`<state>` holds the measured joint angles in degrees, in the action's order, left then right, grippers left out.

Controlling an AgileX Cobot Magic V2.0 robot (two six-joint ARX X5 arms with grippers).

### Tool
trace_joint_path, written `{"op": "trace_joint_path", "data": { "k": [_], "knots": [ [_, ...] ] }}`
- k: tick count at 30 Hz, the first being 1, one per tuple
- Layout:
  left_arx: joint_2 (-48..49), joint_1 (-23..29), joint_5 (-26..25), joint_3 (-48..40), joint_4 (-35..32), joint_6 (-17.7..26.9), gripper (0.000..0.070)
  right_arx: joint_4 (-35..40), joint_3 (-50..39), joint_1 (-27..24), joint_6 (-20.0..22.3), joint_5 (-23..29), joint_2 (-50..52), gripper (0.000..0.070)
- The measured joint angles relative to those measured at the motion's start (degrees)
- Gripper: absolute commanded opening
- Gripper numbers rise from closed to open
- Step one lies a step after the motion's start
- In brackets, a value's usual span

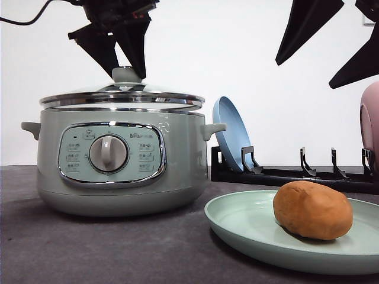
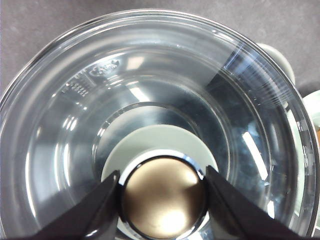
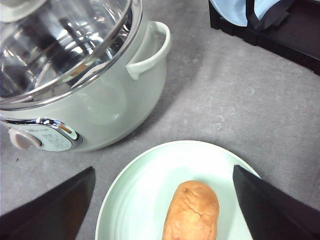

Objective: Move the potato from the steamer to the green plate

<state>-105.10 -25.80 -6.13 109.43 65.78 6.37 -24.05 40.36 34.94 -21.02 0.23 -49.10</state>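
The orange-brown potato lies on the pale green plate, right of its centre in the front view. Left of the plate stands the sage-green steamer. Its glass lid sits slightly tilted on the rim. My left gripper is shut on the lid's knob, one finger on each side. High over the plate hangs my right gripper, open and holding nothing.
A black dish rack runs along the back right behind the plate. A blue plate stands upright in it, and a pink dish is at its far right end. The table top is grey.
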Motion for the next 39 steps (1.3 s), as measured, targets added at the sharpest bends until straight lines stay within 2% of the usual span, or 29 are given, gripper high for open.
{"op": "trace_joint_path", "data": {
  "k": [15, 17, 19, 21, 24, 33, 39],
  "knots": [
    [-1.51, -0.26, 0.66, 0.00, -0.44, 0.20, 0.0002, -0.57, 0.00, 0.00, 0.17, -0.16, 0.00, 0.0554],
    [-1.51, -0.26, 0.66, 0.00, -0.37, 0.20, 0.0060, -0.57, 0.00, 0.00, 0.17, -0.21, 0.00, 0.0554],
    [-1.51, -0.26, 0.66, 0.00, -0.34, 0.17, 0.0192, -0.58, 0.00, 0.00, 0.17, -0.20, 0.00, 0.0554],
    [-1.51, -0.26, 0.66, 0.00, -0.29, 0.13, 0.0353, -0.57, 0.00, 0.00, 0.17, -0.22, 0.00, 0.0554],
    [-1.69, -0.24, 0.38, 0.16, 0.62, 0.05, 0.0513, -0.57, 0.00, 0.00, 0.17, -0.28, 0.00, 0.0554],
    [-0.84, -0.26, 0.31, 5.80, 2.43, 0.05, 0.0527, -0.57, 0.00, 0.00, 0.20, -0.47, 0.00, 0.0554],
    [4.32, -0.26, 0.31, 9.07, 4.25, -0.52, 0.0513, -0.59, 0.00, 0.00, 0.22, -2.48, 0.00, 0.0554]
  ]
}}
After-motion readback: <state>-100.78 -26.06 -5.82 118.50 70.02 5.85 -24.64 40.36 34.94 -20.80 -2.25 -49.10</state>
